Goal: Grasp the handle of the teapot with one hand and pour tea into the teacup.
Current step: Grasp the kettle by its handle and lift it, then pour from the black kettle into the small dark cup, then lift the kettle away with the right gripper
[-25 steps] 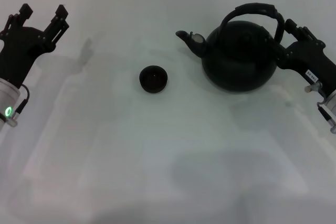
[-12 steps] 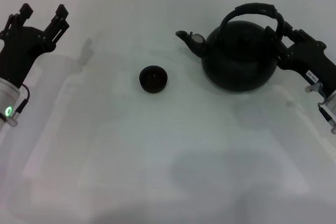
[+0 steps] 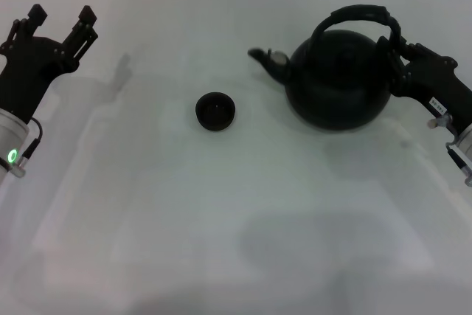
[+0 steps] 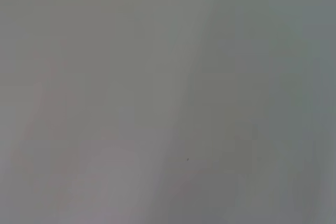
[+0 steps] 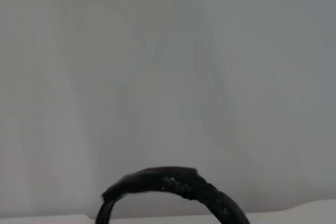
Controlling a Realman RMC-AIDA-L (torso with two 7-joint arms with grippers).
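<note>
A: The teapot point(image 3: 338, 81) sits on the white surface point(image 3: 221, 204), directly against the right tool point(image 3: 398, 55), on that tool's inner side. Its spout point(image 3: 264, 59) points away from the right tool, toward the middle of the surface.

B: And the handle?

A: The handle point(image 3: 361, 16) arches over the pot's top. Its near end comes down right where the right tool's tip meets the pot's shoulder. The tool's fingers are black against the black pot, but they are closing on the handle.

B: Does the right wrist view help?

A: It shows only the handle's ribbed arc point(image 5: 173, 184) against the pale surface, with none of that arm's own fingers in sight.

B: Where is the teacup?

A: The teacup point(image 3: 215, 111) stands upright beyond the spout from the right tool, well apart from the pot and not touching anything. It lies between the two tools, nearer the pot than the left tool.

B: What about the left tool?

A: The left tool point(image 3: 60, 21) is far from the pot and the cup, at the left edge of the surface. Its two fingers point(image 3: 85, 20) stand apart with nothing between them. A green light point(image 3: 12, 156) glows on that arm, behind the tool. The left wrist view shows only blank pale surface.

B: Is the pot upright?

A: From the head view its body looks about level.
</note>
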